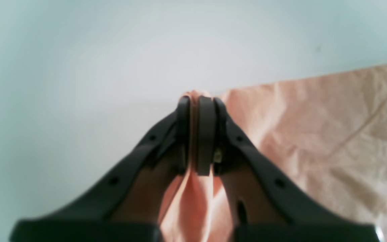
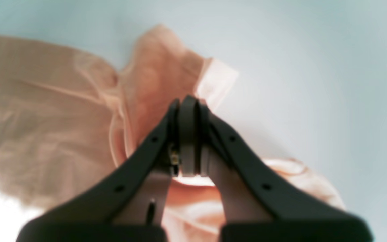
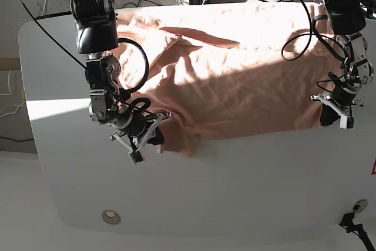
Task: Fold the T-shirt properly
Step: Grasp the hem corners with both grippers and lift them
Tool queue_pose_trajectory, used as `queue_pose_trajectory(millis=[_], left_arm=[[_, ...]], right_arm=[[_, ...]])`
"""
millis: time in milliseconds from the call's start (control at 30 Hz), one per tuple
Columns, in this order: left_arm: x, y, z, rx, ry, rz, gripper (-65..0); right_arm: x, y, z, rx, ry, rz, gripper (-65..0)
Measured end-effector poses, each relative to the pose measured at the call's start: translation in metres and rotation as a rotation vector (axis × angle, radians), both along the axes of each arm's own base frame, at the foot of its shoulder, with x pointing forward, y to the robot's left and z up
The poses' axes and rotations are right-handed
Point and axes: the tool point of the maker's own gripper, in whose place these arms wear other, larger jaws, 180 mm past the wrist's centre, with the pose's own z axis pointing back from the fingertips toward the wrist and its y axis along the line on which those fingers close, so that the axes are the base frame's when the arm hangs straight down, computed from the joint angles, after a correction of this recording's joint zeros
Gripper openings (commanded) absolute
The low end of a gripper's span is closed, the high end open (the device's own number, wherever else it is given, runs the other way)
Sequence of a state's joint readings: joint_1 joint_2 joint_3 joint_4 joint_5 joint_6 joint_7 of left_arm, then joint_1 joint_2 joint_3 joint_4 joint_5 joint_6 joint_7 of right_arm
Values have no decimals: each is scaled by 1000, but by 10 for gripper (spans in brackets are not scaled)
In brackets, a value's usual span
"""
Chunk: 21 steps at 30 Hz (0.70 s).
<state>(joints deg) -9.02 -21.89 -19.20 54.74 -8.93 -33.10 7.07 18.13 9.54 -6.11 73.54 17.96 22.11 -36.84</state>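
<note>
T-shirt (image 3: 235, 80), salmon-pink and rumpled, lies spread across the far half of my white surface (image 3: 235, 192), with its far edge running close along the surface's far rim. Its near edge runs roughly straight between my two grippers, dipping into a small bunched corner close to my right one. All the near half of the surface in front of that edge is bare white, apart from a small round fitting (image 3: 110, 217) near the front rim.

My right gripper (image 2: 188, 101), on the base view's left, reaches down from the far rim with its wrist bent toward the cloth. Its jaws are pressed together at that bunched corner; the wrist view shows a folded sleeve hem just beyond the tips and fabric under them, but I cannot tell whether any cloth is actually caught between the pads.

My left gripper (image 1: 198, 99), on the base view's right, hangs low at the shirt's near corner by the side rim. Its jaws are clamped on a thin pleat of the pink fabric, which runs between the pads and back toward the camera.
</note>
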Motion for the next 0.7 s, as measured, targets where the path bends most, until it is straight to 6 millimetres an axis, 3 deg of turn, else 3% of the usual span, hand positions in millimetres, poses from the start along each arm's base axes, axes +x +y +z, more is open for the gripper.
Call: queue_pose_trajectory(millis=[67,200,367,700], left_arm=[[-9,10,7,5,-29,27,-650],[-22,22,20,35,-59,53,-650],[-24,18,53,87,-141,17,-650],[-42,8,61,144,-146,-31,-650]], right_arm=[[-5,-12,18,-23,-39,-17,-650],[-31,-28,34,-68,-54,-26,-650],[-68,-39,24,-98,-27,-19,-650],[-122,-30,15,-105,6,12,-650]])
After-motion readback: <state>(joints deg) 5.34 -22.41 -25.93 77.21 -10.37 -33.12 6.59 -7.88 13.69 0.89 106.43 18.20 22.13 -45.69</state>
